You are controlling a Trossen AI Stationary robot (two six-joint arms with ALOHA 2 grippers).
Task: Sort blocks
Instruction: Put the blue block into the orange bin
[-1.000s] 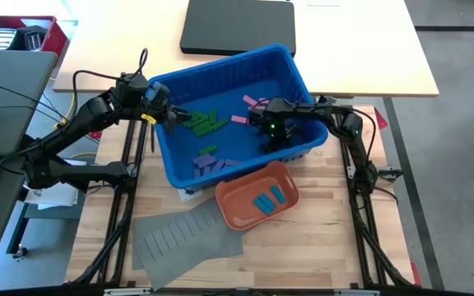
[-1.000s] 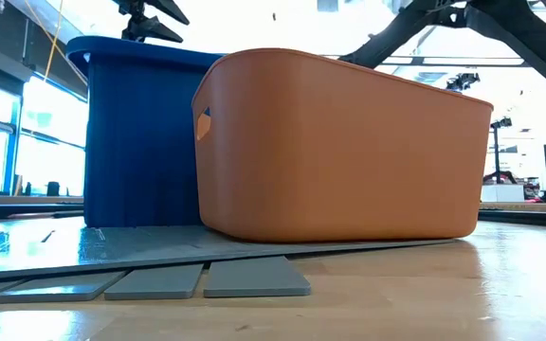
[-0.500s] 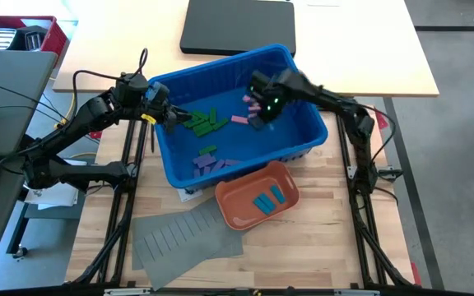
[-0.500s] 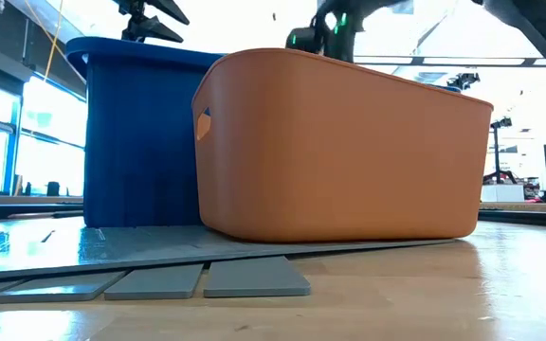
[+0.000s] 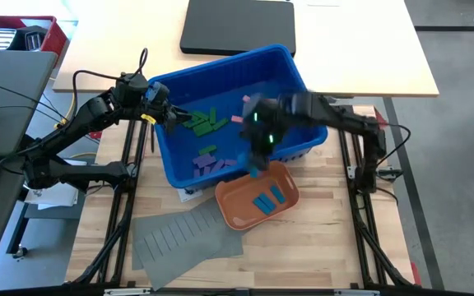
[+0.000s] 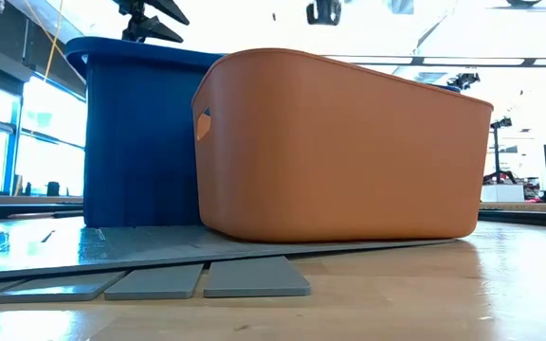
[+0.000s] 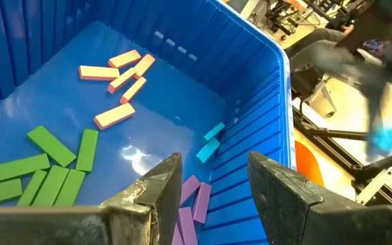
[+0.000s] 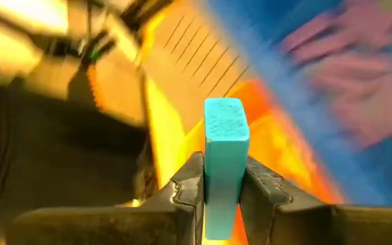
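My right gripper point(image 5: 257, 160), blurred, hangs above the near wall of the blue bin point(image 5: 299, 78), shut on a light blue block point(image 8: 224, 150). It also shows high up in the low view point(image 6: 322, 11). Green blocks point(image 5: 204, 123), pink blocks point(image 5: 239, 119) and purple blocks point(image 5: 208, 164) lie flat on the bin's floor. Three blue blocks point(image 5: 268, 199) lie in the orange tray point(image 5: 229, 205). My left gripper point(image 7: 209, 184) is open over the bin's left rim point(image 5: 159, 111) with nothing between its fingers. My right gripper pinches the light blue block between its two fingers, one on each of two opposite sides point(image 8: 223, 194). The block's free end point(image 8: 224, 112) sticks out past the fingertips. The fingers slant downward, and the block is lifted clear of bin and tray.
A grey slotted sheet point(image 5: 188, 238) lies at the near left, partly under the orange tray. A black flat case point(image 5: 237, 25) rests on the light table behind the bin. A red box point(image 5: 23, 33) stands at the far left.
My right gripper has risen out of the blue bin with the light blue block. It has swung toward the near edge, over the bin's near wall toward the orange tray, rolling as it went. My left gripper has kept still.
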